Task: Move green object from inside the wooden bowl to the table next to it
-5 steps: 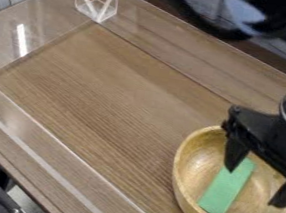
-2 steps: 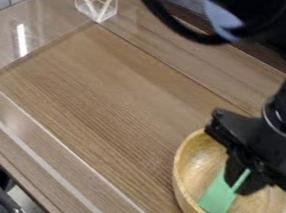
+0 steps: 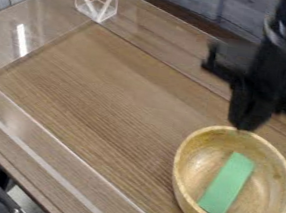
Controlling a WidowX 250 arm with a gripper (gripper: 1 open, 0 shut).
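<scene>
the gripper [image 3: 248, 122] hangs pinched shut and empty above the wooden bowl [image 3: 196, 152], where the green object [image 3: 228, 185] lies flat, evidently missed by the grasp.

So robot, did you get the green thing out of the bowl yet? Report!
Gripper shut, empty, up above the bowl's far rim. Green block lies flat in the bowl, not out yet. Table beside the bowl bare, nothing in the way.

Open table [image 3: 108, 93] lies left of the wooden bowl [image 3: 189, 176], bounded by low clear walls [image 3: 28, 127] along its edges.
</scene>
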